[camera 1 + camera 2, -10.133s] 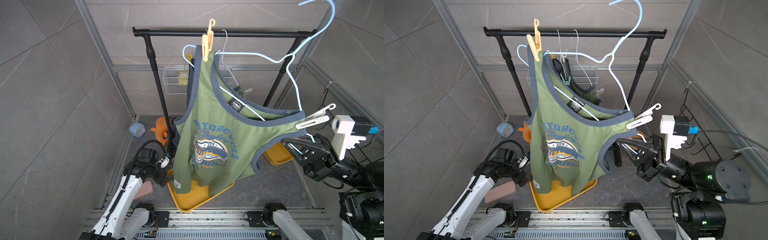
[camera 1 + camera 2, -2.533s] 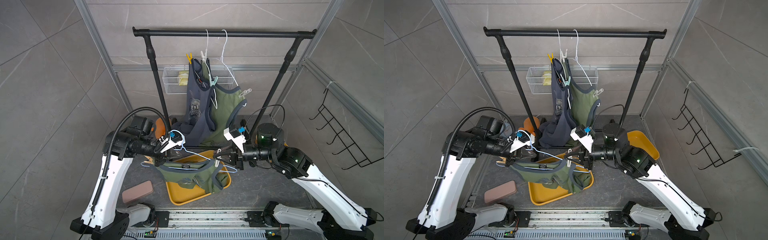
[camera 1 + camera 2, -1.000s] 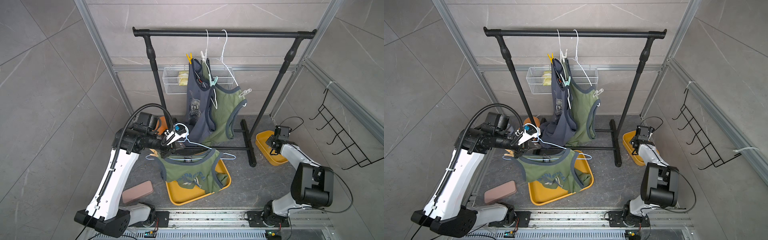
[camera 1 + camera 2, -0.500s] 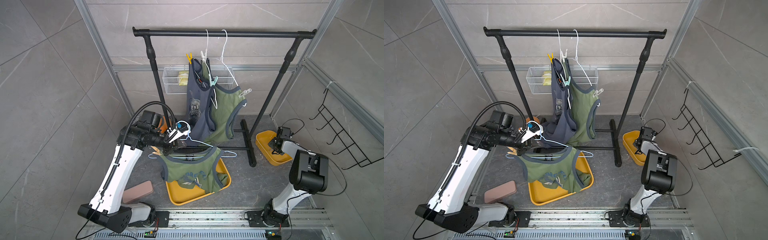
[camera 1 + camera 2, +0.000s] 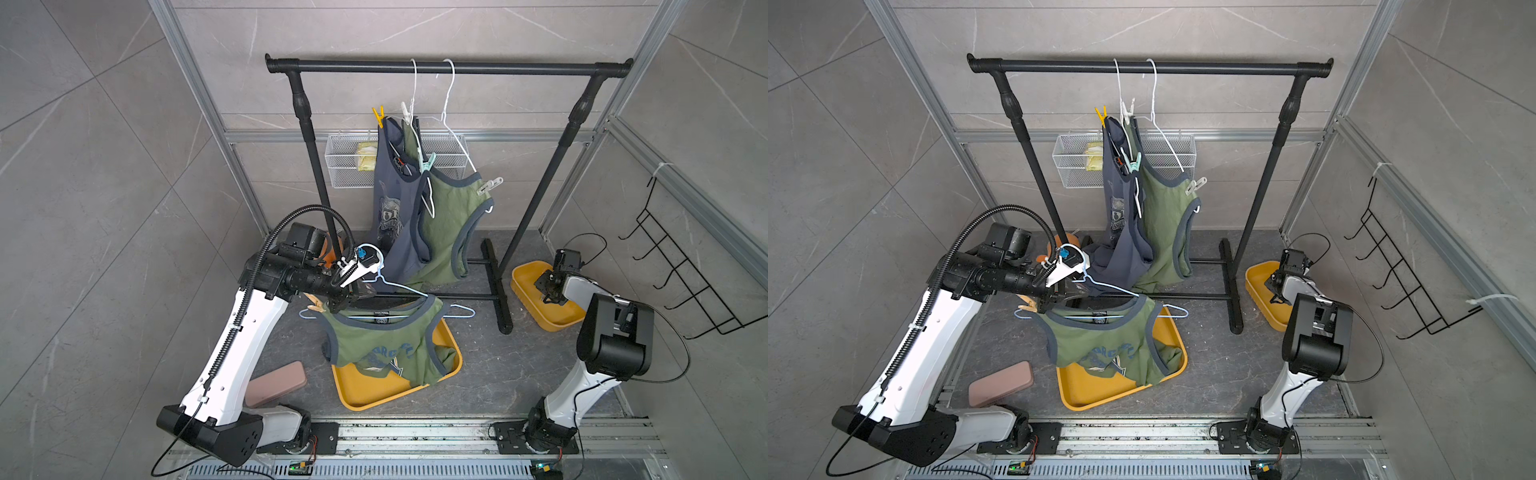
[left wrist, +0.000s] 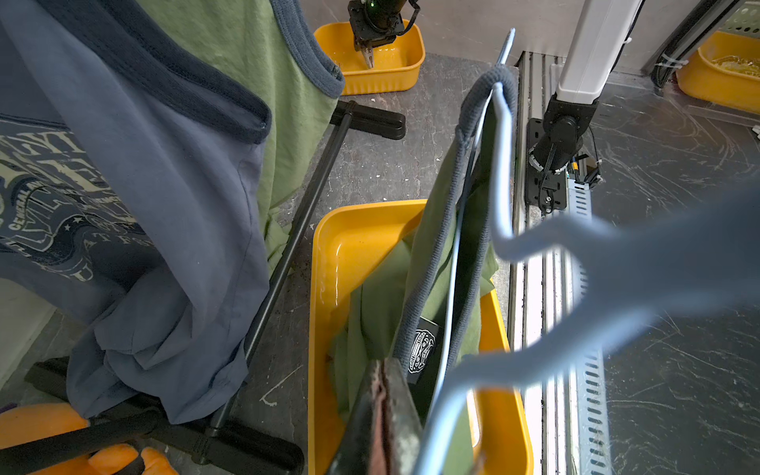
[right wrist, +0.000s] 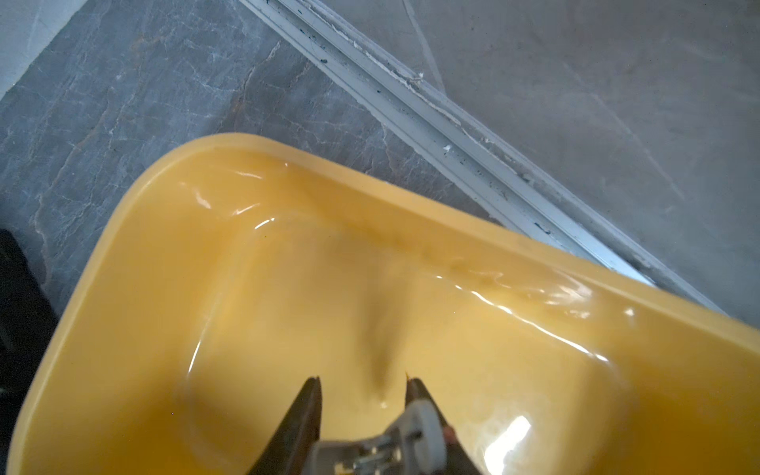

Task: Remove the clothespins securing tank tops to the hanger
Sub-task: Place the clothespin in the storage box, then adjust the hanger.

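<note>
My left gripper [image 5: 365, 296] is shut on a light blue hanger [image 5: 399, 286]. An olive tank top [image 5: 386, 345] hangs from it over a yellow tray [image 5: 374, 395]. An orange-tan clothespin [image 5: 316, 307] pins its left strap. In the left wrist view the jaws [image 6: 386, 366] are pressed together beside the wire. My right gripper [image 7: 362, 380] is open inside a small yellow bin [image 5: 528, 286], with a white clothespin [image 7: 411, 432] loose against one finger. On the rack hang a slate blue tank top [image 5: 390, 216] and another olive one [image 5: 449, 216], with yellow [image 5: 378, 115], mint [image 5: 428, 162] and white [image 5: 490, 185] clothespins.
The black garment rack [image 5: 449, 66] stands at the back, its foot bars on the floor between tray and bin. A wire basket [image 5: 349, 166] hangs on the rear wall. A brown pad [image 5: 276, 382] lies by the left arm's base. Black wall hooks [image 5: 685, 274] are at the right.
The right gripper's jaws have spread apart inside the small bin. The left arm has shifted the hanger and olive top slightly right and back over the tray.
</note>
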Tool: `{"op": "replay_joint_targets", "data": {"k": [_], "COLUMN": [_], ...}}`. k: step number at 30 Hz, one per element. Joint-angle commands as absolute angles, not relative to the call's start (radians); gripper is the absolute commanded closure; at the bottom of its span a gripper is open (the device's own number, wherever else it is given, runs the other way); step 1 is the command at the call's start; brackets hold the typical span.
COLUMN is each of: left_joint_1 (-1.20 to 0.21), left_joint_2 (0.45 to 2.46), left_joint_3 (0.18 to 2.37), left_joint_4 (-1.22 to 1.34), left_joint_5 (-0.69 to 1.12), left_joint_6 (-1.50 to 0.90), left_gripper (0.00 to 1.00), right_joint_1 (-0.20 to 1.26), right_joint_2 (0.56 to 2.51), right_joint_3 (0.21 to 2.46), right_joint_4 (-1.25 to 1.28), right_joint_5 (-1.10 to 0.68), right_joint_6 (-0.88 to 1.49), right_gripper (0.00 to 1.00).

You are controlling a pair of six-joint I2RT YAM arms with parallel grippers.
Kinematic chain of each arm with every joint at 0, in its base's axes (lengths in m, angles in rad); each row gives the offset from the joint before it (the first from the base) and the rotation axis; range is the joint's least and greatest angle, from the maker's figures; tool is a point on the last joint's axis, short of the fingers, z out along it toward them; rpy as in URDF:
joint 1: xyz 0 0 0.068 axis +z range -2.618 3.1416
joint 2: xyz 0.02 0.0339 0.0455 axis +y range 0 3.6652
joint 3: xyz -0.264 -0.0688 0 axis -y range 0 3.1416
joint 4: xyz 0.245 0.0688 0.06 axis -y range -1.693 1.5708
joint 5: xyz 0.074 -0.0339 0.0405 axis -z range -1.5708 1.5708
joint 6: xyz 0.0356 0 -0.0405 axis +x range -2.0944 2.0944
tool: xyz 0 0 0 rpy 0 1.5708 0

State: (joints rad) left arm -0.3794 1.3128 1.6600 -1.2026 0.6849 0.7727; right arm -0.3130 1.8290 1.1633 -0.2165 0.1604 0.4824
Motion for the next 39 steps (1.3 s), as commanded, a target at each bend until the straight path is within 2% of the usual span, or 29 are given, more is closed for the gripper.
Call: {"op": "replay_joint_targets", "data": {"k": [1, 7, 11, 14, 19, 20, 22, 25, 27, 30, 32, 33, 34, 36, 39], "left_joint_1": [-0.386, -0.387, -0.390, -0.392, -0.399, -0.402, -0.404, -0.411, -0.413, -0.421, -0.427, -0.430, -0.430, -0.434, -0.434], "left_joint_2": [1.290, 1.286, 1.292, 1.302, 1.316, 1.319, 1.328, 1.337, 1.342, 1.350, 1.353, 1.354, 1.356, 1.358, 1.355], "left_joint_3": [1.660, 1.657, 1.664, 1.668, 1.669, 1.672, 1.681, 1.684, 1.676, 1.664, 1.659, 1.657, 1.657, 1.657, 1.663], "left_joint_4": [-1.171, -1.170, -1.172, -1.171, -1.178, -1.181, -1.184, -1.190, -1.196, -1.208, -1.217, -1.221, -1.224, -1.227, -1.233], "left_joint_5": [0.731, 0.727, 0.727, 0.732, 0.742, 0.748, 0.767, 0.798, 0.825, 0.845, 0.851, 0.851, 0.854, 0.848, 0.841], "left_joint_6": [0.754, 0.759, 0.767, 0.770, 0.778, 0.777, 0.769, 0.756, 0.752, 0.748, 0.747, 0.748, 0.749, 0.750, 0.747], "left_gripper": [1.00, 1.00, 1.00, 1.00, 1.00, 1.00, 1.00, 1.00, 1.00, 1.00, 1.00, 1.00, 1.00, 1.00, 1.00], "right_joint_1": [-0.316, -0.318, -0.318, -0.318, -0.295, -0.290, -0.266, -0.100, 0.074, 0.290, 0.426, 0.501, 0.578, 0.689, 0.770], "right_joint_2": [1.853, 1.834, 1.759, 1.629, 1.289, 1.229, 1.105, 0.965, 0.896, 0.905, 0.939, 0.962, 0.984, 1.016, 1.091], "right_joint_3": [1.180, 1.167, 1.128, 1.061, 0.905, 0.890, 0.874, 0.922, 0.971, 1.114, 1.211, 1.253, 1.301, 1.366, 1.479], "right_joint_4": [-0.250, -0.246, -0.221, -0.188, -0.197, -0.218, -0.247, -0.348, -0.386, -0.499, -0.567, -0.591, -0.624, -0.651, -0.720], "right_joint_5": [0.152, 0.166, 0.163, 0.114, -0.037, -0.081, -0.283, -0.448, -0.509, -0.541, -0.541, -0.530, -0.475, -0.384, -0.331], "right_joint_6": [0.485, 0.491, 0.503, 0.521, 0.513, 0.504, 0.467, 0.414, 0.372, 0.303, 0.256, 0.230, 0.201, 0.150, 0.097], "right_gripper": [0.54, 0.45, 0.46, 0.53, 0.56, 0.56, 0.56, 0.58, 0.57, 0.58, 0.56, 0.46, 0.42, 0.40, 0.40]}}
